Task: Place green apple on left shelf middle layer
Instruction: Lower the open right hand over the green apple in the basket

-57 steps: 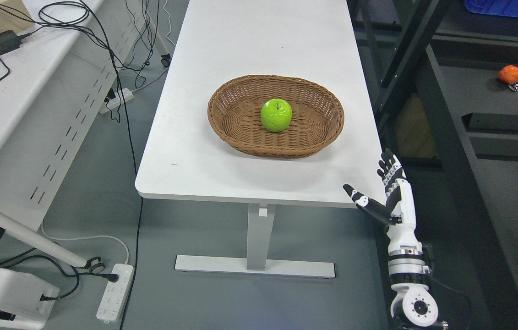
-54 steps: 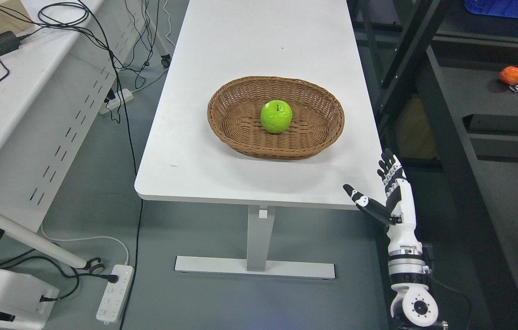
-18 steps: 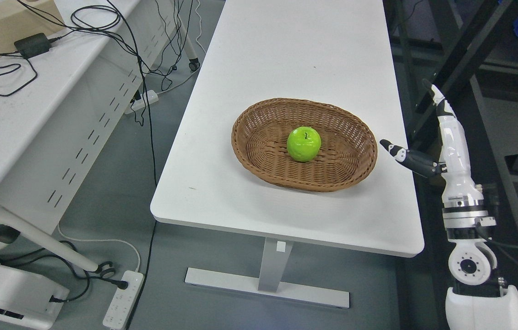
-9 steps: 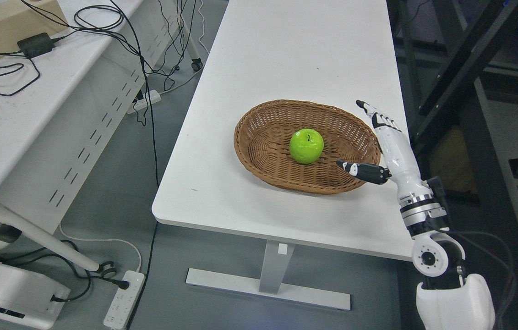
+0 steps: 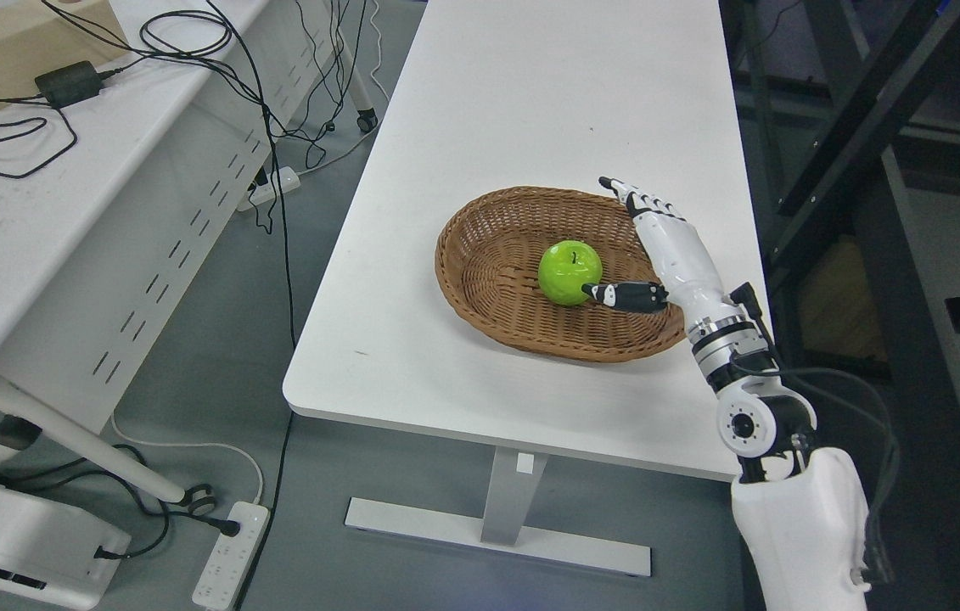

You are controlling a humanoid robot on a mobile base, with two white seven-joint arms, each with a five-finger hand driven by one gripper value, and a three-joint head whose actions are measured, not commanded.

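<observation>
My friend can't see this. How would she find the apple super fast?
Look at the long white table in the middle and find the brown woven basket near its front edge. The green apple sits inside it, right beside the thumb of the robot's open right hand. It is the only bright green, round, shiny thing there.

right hand | fingers extended (thumb out sideways) | arm raised

Bright even overhead light, soft shadow under the basket, sharp focus, dim right edge.
</observation>
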